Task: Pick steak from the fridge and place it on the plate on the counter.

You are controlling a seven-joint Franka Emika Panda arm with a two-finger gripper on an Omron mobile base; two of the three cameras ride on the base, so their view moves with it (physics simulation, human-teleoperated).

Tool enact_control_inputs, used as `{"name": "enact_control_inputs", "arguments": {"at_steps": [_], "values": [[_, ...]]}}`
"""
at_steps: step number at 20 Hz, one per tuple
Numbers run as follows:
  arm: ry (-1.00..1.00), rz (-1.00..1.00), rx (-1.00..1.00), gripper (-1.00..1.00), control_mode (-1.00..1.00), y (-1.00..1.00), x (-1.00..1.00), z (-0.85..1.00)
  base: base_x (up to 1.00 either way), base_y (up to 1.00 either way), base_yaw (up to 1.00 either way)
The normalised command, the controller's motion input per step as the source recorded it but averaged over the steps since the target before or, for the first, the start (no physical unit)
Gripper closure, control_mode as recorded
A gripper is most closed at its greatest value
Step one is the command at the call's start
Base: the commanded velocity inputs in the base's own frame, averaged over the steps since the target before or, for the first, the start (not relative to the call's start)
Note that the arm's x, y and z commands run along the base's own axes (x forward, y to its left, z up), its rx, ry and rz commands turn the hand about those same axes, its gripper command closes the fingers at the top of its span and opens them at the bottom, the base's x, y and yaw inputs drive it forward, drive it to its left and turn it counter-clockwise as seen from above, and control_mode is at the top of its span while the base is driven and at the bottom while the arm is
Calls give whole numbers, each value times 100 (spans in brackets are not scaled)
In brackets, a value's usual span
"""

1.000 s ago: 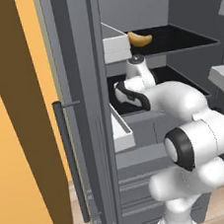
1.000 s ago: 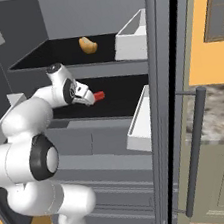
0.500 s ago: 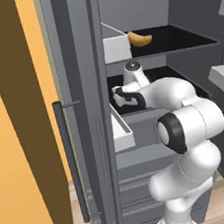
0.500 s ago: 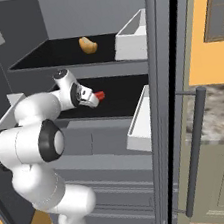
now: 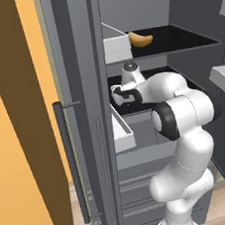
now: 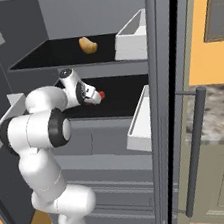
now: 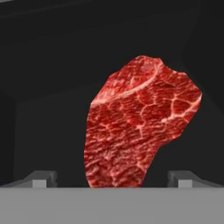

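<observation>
fridge [image 6: 112,134]: you've got it open in front of you, dark grey with black shelves and white door bins either side

counter [image 6: 220,114]: marble top off to your right past the door handle, so that's where you'll end up hauling this; I can't make out the plate from here

arm: reaches into the middle shelf, wrist bent in low over the black shelf surface

upper shelf: yellow-orange curved thing [image 5: 140,38] sits up there, not your target, ignore it

gripper [image 6: 95,95]: right up against the meat on the middle shelf; in the hand view the two fingertips [image 7: 41,178] stand wide apart, one each side, so the jaws are open and nothing's clamped yet

steak [image 7: 140,127]: on the middle shelf, dead ahead of the jaws and between the tips, sitting a bit nearer the right-hand tip in the hand view

long axis: runs away from you up the hand view, leaning toward the right, so the jaws straddle it across its short width, which looks like a decent line for a squeeze

judgement: you're at the grasp step, looks like closing is all that's left before lifting out
</observation>
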Motion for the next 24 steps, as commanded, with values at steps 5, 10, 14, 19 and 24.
{"name": "enact_control_inputs", "arguments": {"at_steps": [5,10,14,19,24], "values": [[-1,0,0,-100,-100,0,54,-34,0,0,0],[-2,0,-1,-100,-100,-1,42,-39,0,0,0],[0,0,-4,-100,-100,-9,20,-65,0,0,0],[0,0,-1,100,-100,-13,11,-63,0,0,0],[-4,0,0,100,-100,-36,0,-65,0,0,0]]}}
